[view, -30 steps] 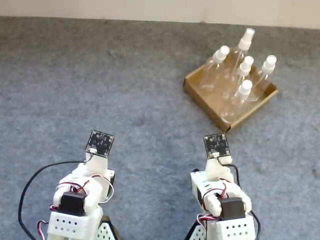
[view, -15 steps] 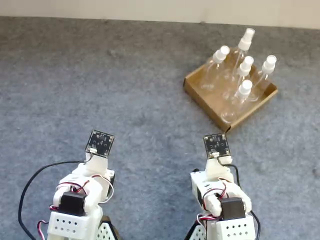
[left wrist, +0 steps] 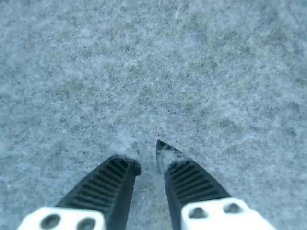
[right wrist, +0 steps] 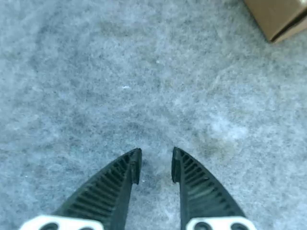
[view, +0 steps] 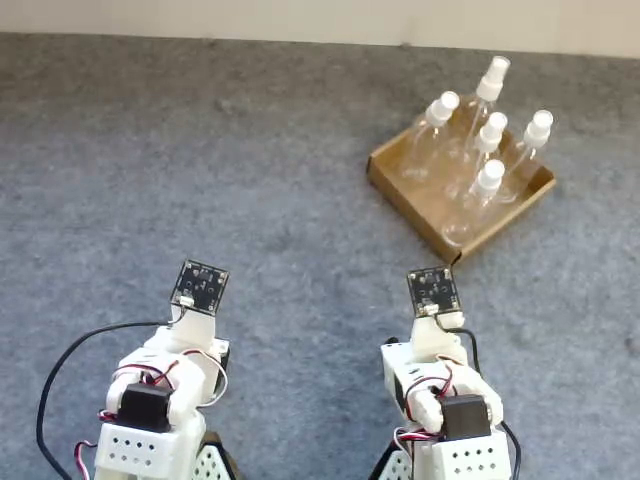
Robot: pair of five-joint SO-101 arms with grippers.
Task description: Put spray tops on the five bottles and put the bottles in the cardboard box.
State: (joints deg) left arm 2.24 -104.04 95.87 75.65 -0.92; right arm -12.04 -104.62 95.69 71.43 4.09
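Both arms tucked, claws slightly parted

I see a grey, fuzzy felt-covered counter spreading beneath and ahead of both pairs of jaws, evenly and softly lit. Far beyond the jaws a pale beige strip borders it; whether that is wall or edge, I cannot tell.

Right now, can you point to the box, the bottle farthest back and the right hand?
box [view: 408, 215]: high view, on its near side wall.
back bottle [view: 492, 78]: high view, at its white top end.
right hand [right wrist: 156, 159]: right wrist view, midway between its fingertips.
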